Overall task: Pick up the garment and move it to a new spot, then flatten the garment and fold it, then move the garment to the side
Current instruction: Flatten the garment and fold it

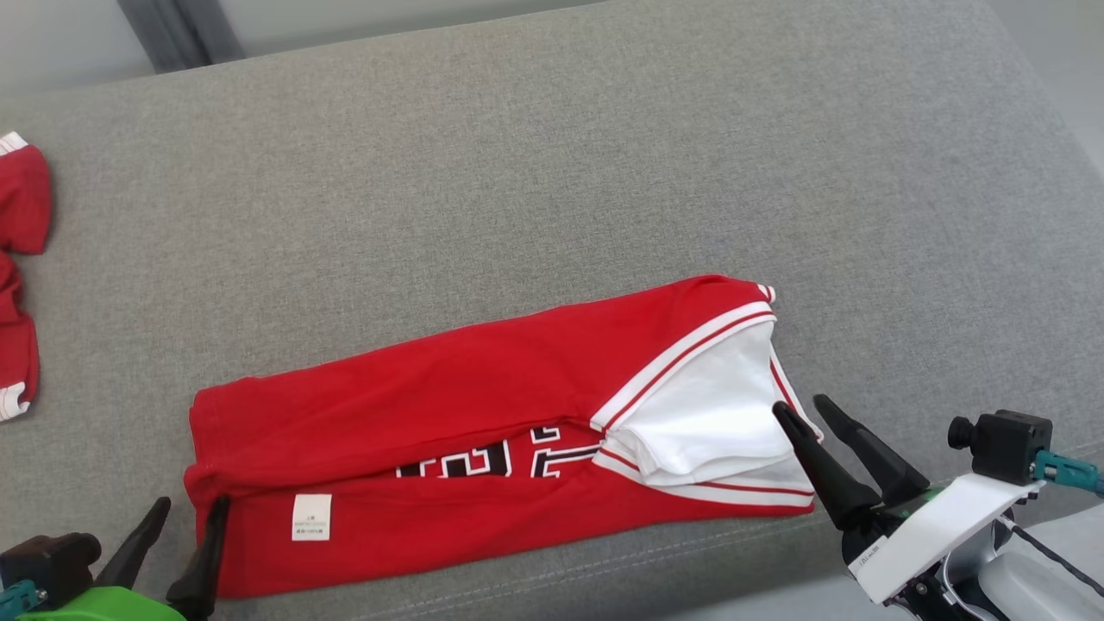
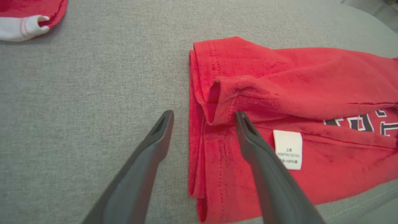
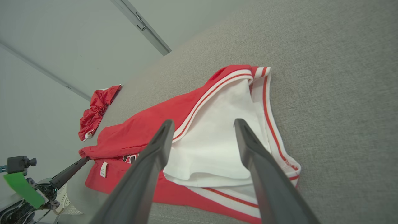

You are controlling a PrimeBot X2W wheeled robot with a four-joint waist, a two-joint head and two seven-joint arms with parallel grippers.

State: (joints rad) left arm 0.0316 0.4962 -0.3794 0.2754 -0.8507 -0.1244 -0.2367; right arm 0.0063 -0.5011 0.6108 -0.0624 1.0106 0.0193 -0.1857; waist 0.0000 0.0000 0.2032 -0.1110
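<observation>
Looking at the head view first: the red garment (image 1: pixel 448 388) is lying folded into a long strip on the grey surface (image 1: pixel 552 172). Its white care label (image 1: pixel 311 517) is near one end and white fabric with striped trim is at the other. The left gripper (image 1: pixel 193 500) is at the garment's label end and the right gripper (image 1: pixel 800 404) is at its white end. Both are spread wide and grasping nothing. A second red piece (image 1: pixel 21 198) sits well off beyond the garment's label end.

Left wrist view: one finger is over the garment's cloth just beside the label (image 2: pixel 287 149), the other is over bare grey just off the garment's hem. Can't tell if they're touching.

Right wrist view: the released fingers hang over the garment's white lining (image 3: pixel 214 133), with nothing pinched between them.
</observation>
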